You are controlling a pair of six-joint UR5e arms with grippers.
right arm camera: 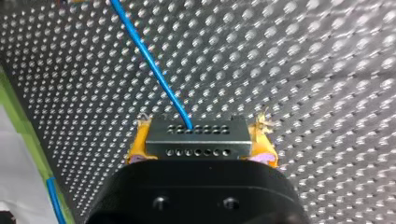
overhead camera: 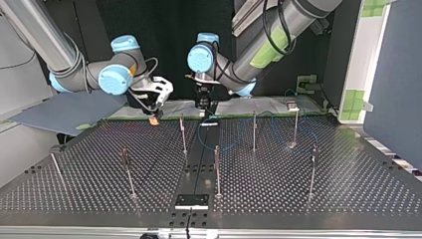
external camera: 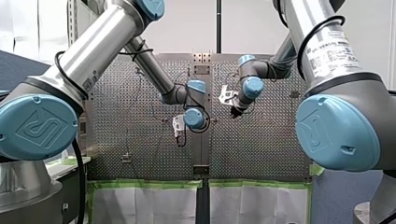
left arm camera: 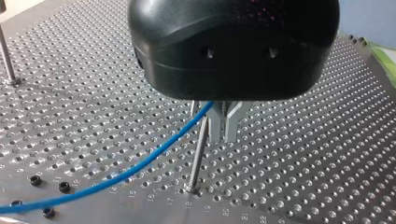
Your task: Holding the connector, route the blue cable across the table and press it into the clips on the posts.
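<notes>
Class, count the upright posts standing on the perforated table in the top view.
7 posts: three in the back row; four nearer the camera. Others may be hidden.

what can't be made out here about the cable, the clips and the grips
- Left wrist view: whether my left gripper holds the blue cable; its black housing hides where they meet.
- Top view: clips on the posts are too small to see.
- Top view: the cable's run over the table is too thin to follow.
- Right wrist view: the connector's lower face, behind my right gripper.
</notes>
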